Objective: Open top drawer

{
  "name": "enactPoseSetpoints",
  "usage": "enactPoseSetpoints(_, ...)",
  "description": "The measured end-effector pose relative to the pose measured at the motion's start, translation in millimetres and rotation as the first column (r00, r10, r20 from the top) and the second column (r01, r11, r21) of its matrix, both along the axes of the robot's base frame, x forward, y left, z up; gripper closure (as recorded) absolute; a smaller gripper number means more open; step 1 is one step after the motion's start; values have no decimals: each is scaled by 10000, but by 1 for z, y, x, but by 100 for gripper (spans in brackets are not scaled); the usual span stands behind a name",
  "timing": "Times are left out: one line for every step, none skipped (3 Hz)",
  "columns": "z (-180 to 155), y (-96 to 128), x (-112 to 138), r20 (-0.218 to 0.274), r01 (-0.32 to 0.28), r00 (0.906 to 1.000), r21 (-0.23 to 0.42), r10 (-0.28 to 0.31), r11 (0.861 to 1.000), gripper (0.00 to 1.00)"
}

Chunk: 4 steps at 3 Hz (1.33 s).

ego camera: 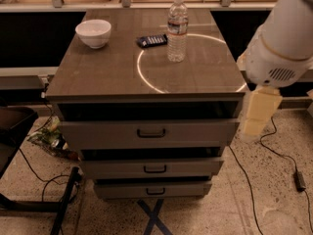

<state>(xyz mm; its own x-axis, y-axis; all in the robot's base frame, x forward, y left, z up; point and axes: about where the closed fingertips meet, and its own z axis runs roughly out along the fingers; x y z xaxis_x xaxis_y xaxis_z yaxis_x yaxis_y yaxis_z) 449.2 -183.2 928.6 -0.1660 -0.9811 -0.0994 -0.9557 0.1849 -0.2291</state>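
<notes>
Floor: speckled terrazzo, w/ a grey 3-drawer cabinet (230,158) standing on it, wood-grain top (107,72).

My claw (257,115) hangs below the white arm housing (281,43), off the cabinet's right front corner. Cream-coloured, pointing down. Open or closed: can't tell from this view. It holds nothing that I can see.

Top drawer (98,133): left of claw, about level w/ it. Its right end lies just beside claw in the view; contact or gap, can't tell. Front sits under the top's lip w/ a dark gap above, so it reads as closed. Dark loop handle (151,133) is centred on the front, well apart from claw, to the left.

Below-left of claw: mid drawer (112,168), then the smallest drawer (117,190), each narrower, each w/ a small handle.

Up-left of claw, on the top:
- 1 water bottle (177,29), upright
- 1 dark flat device (152,40), just left of the bottle
- 1 white bowl (93,33), far left, well apart from claw
- bright ring of light (142,75) across the surface, bottle within it

Below claw: black cable (244,175) runs over the floor; small black adapter (299,180) to the lower right. Blue tape X (154,217) under the cabinet front.
</notes>
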Motion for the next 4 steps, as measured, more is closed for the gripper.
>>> enactPoseSetpoints(-29, 18, 2, -299, -343, 9990, -284, 335, 9990, 0)
enactPoseSetpoints(-64, 40, -1, -623, -624, 9963, -391, 599, 9973, 0)
enactPoseSetpoints(-118, 78, -8, -1060, -1091, 9887, -255, 1058, 9937, 0)
enactPoseSetpoints(-120, 80, -7, -1089, -1117, 9882, -310, 1077, 9933, 0)
